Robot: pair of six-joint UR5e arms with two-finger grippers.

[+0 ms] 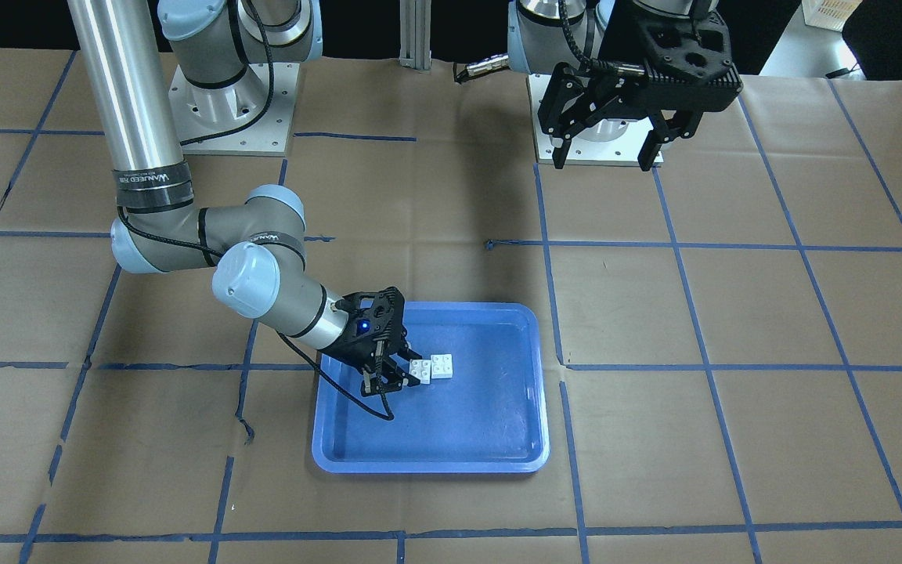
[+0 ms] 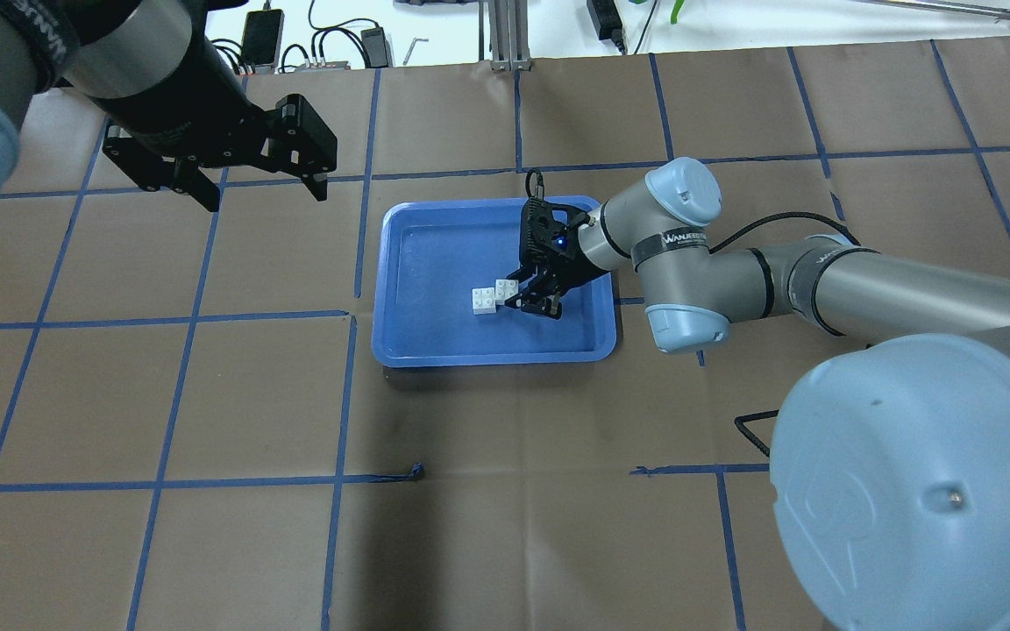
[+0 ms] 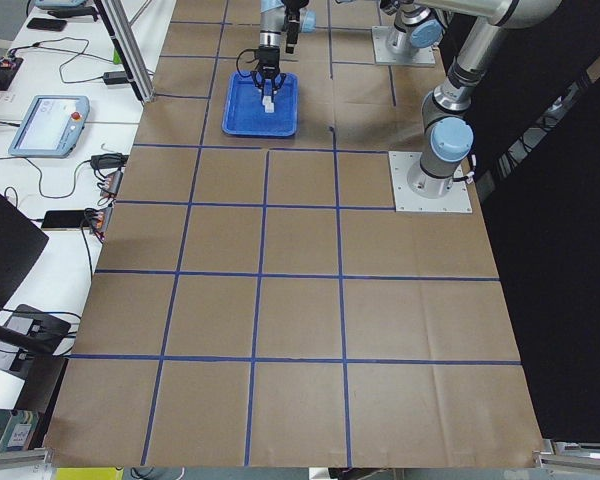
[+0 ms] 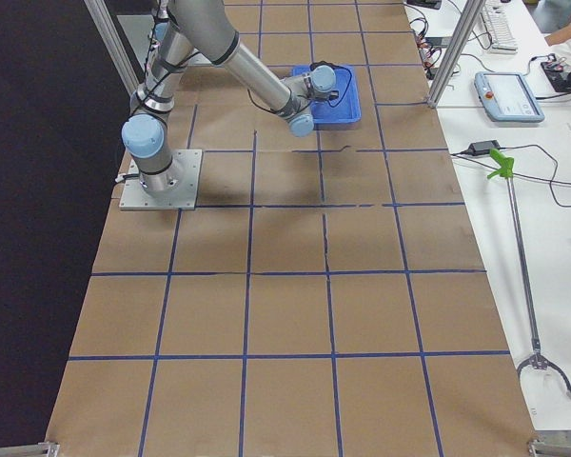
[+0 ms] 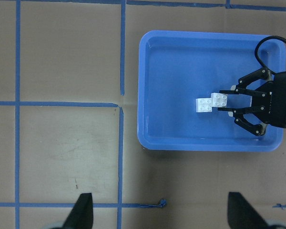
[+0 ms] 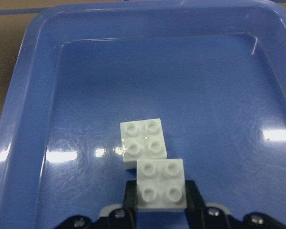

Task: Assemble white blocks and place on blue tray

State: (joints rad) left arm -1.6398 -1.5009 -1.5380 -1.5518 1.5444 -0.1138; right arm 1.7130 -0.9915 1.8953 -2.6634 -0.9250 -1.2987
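The blue tray (image 1: pixel 427 468) lies in the middle of the table, also in the overhead view (image 2: pixel 487 358). Two white blocks sit in it, side by side, slightly offset. My right gripper (image 1: pixel 408 374) is low in the tray and shut on the nearer white block (image 6: pixel 161 185), its pads against the block's sides. That block is right beside the other white block (image 6: pixel 143 143). Both show in the overhead view, the held one (image 2: pixel 506 287) and the free one (image 2: pixel 484 301). My left gripper (image 2: pixel 216 175) hangs high over the table, open and empty.
Brown paper with a blue tape grid covers the table (image 2: pixel 207 394). The arms' base plates (image 1: pixel 236 110) stand at the robot's edge. Cables, phones and a teach pendant (image 3: pixel 50 125) lie on a side bench beyond the table's far side.
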